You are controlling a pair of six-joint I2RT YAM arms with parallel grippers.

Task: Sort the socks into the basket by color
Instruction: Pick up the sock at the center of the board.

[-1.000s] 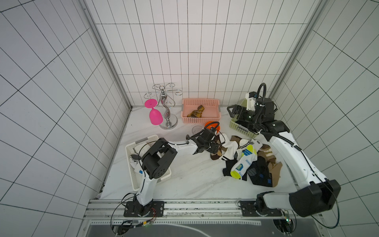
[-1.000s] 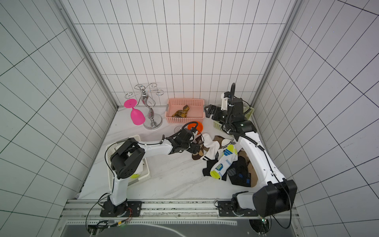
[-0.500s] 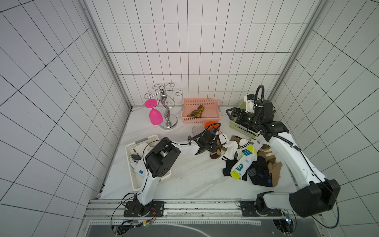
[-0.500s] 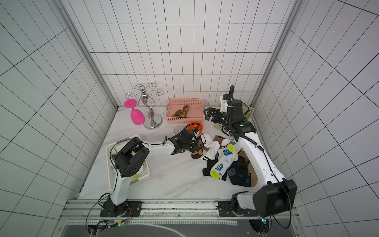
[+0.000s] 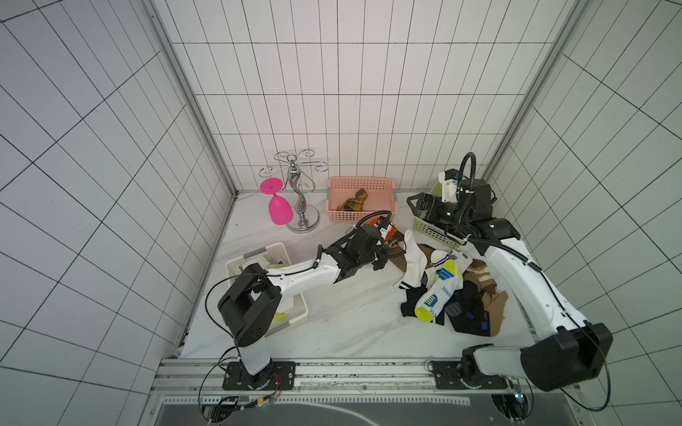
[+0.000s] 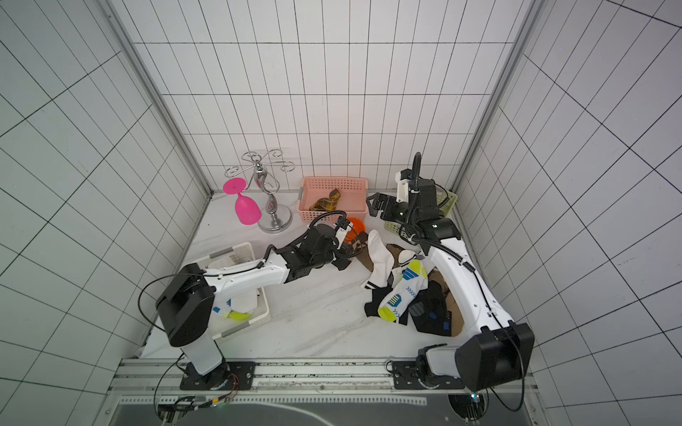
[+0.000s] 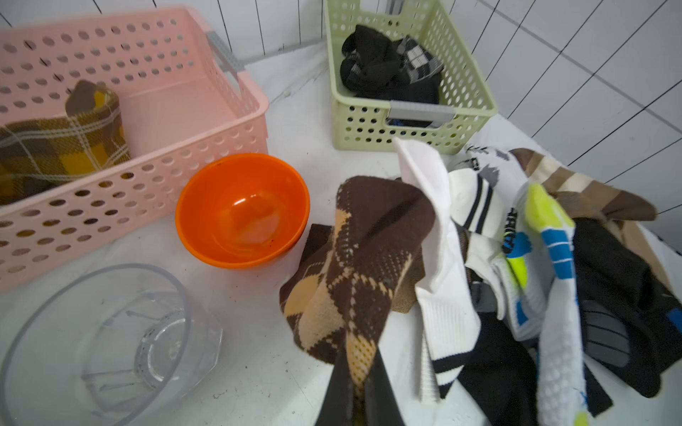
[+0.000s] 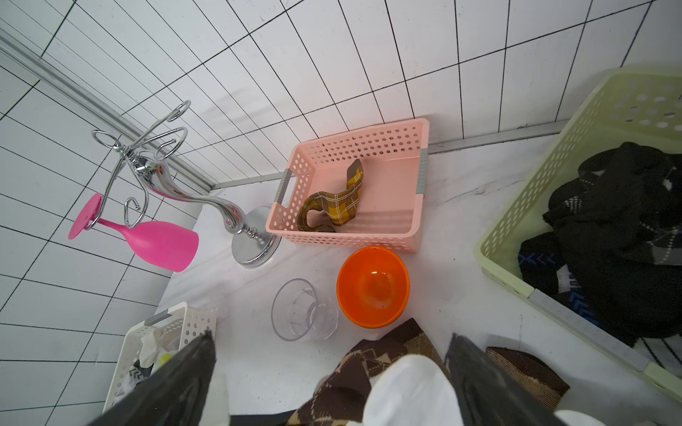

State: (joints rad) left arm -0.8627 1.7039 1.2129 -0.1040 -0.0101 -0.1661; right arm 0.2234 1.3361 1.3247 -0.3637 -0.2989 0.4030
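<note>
Brown argyle sock (image 7: 354,265): knitted cloth, matt, coarse stitch. White sock with neon-yellow toe (image 7: 557,332): knit, nubbed rows, matt. Pink basket (image 7: 147,177), pale green basket (image 7: 369,125): perforated plastic, smooth, low sheen. Orange bowl (image 7: 241,214): glossy plastic. Clear cup (image 7: 110,332): transparent, shiny; glass or plastic unclear. Glass rack (image 8: 206,201): polished chrome metal, mirror-bright. Pink goblet (image 8: 162,243): smooth, satin. Tabletop (image 5: 332,324): white, grey-veined, smooth.

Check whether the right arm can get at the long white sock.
Probably yes: right gripper hangs open above the long white sock, nothing between. It lies against the argyle sock the left gripper grips.
</note>
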